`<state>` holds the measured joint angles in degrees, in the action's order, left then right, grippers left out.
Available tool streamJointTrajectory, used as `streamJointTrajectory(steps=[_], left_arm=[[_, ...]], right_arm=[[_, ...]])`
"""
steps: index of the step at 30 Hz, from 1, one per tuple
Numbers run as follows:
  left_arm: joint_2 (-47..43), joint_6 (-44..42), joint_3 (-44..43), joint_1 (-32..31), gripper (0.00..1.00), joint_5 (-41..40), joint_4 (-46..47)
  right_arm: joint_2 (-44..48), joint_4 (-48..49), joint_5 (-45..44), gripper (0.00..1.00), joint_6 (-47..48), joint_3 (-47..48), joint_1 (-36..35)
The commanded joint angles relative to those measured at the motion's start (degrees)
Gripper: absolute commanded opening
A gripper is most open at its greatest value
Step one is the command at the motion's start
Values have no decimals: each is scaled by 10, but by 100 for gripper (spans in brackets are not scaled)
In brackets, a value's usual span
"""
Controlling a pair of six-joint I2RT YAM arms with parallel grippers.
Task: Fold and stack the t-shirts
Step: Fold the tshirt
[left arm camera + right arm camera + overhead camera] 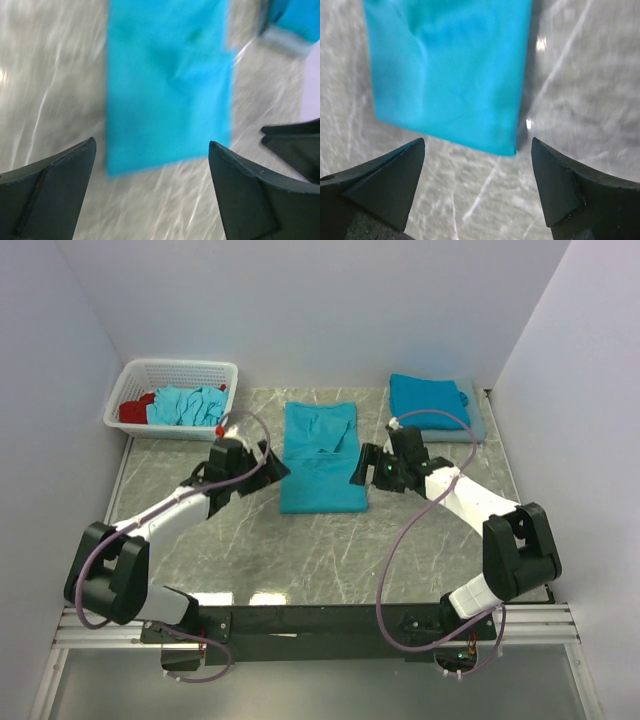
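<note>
"T-shirts, left to right: where do they lie?"

"Far left, crumpled turquoise cotton t-shirts point(185, 405) sit in the white plastic lattice basket point(140, 375) with a red cloth point(133, 410). Mid-table, one teal-blue t-shirt point(320, 455) lies flat on the grey marbled tabletop point(300, 560), sides turned in to make a long strip. Far right, a folded teal pile point(428, 400) waits."

"And the grippers?"

"The left gripper point(265, 466) is just beside the strip's left edge, with its jaws spread wide and empty. The right gripper point(365, 470) is beside the right edge, likewise gaping and holding nothing. The wrist views show the near hem ahead of each."

"So which step?"

"I'd judge it mid-fold: lengthwise done, crosswise fold pending. Next, each gripper should pinch a near corner, then carry the hem evenly towards the far end, keeping the soft cloth from skewing."
</note>
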<state>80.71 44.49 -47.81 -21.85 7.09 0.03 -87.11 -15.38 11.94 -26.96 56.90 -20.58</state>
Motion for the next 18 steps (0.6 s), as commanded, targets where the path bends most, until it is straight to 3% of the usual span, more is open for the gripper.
streamJointTrajectory(steps=[1,8,12,18], left_arm=[[-37,28,67,-13,99,29,23],[4,54,101,-66,97,7,64],[47,58,89,-67,89,0,61],[65,65,92,-66,77,-24,51]], right_arm=[[32,44,22,93,-15,-57,4],[20,64,23,91,-27,-94,3],[-12,75,49,78,-34,-94,3],[-31,78,45,67,-38,-94,4]])
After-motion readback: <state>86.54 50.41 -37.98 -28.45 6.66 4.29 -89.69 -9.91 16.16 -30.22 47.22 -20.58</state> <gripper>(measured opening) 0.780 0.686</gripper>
